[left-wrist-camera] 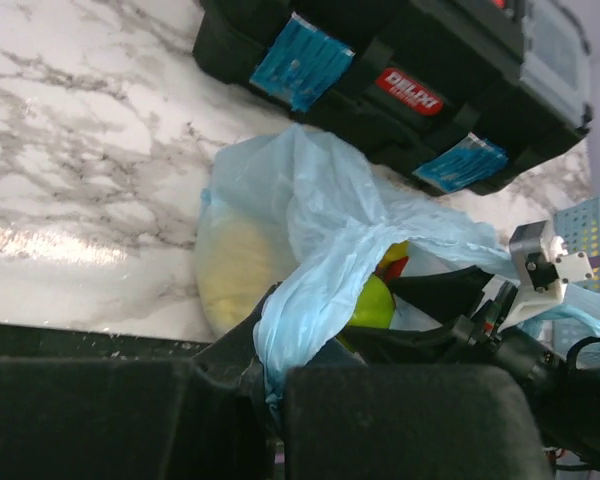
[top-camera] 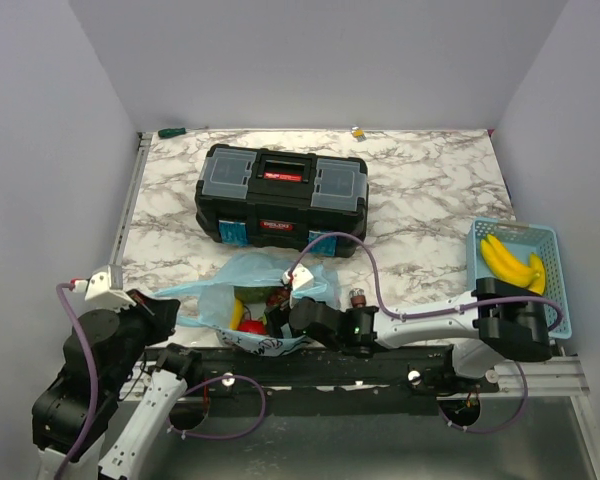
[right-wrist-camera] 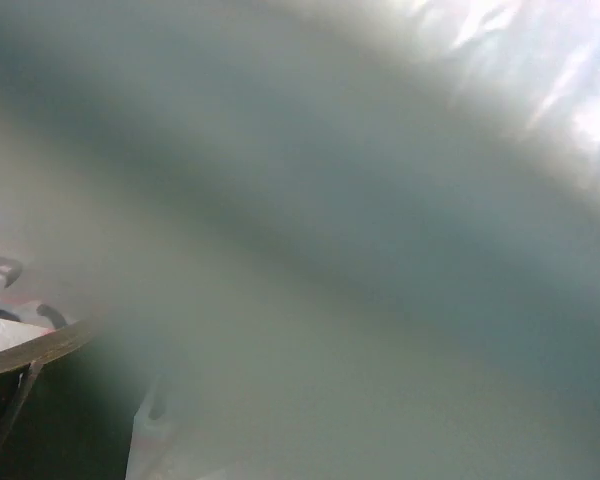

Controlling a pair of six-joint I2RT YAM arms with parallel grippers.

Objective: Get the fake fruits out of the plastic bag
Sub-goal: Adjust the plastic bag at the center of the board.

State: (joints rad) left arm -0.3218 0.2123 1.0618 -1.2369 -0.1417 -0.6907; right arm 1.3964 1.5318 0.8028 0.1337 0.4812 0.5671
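The light-blue plastic bag (top-camera: 242, 275) lies near the table's front edge, its mouth facing the arms. My left gripper (top-camera: 170, 304) is shut on a twisted handle of the plastic bag (left-wrist-camera: 310, 230), which is pinched between the black fingers (left-wrist-camera: 400, 420). A green fake fruit (left-wrist-camera: 376, 302) and a yellow-and-red one (left-wrist-camera: 395, 260) show in the mouth; from above I see yellow (top-camera: 237, 312) and red (top-camera: 252, 328) fruit. My right gripper (top-camera: 278, 312) reaches into the mouth, its fingertips hidden among the fruit. The right wrist view shows mostly blurred bag film (right-wrist-camera: 380, 200).
A black toolbox (top-camera: 282, 195) stands just behind the bag. A light-blue mesh basket (top-camera: 558, 290) holding bananas (top-camera: 510, 262) sits at the right edge, beside the right arm's base. A small green object (top-camera: 170, 132) and a small yellow one (top-camera: 357, 131) lie by the back wall.
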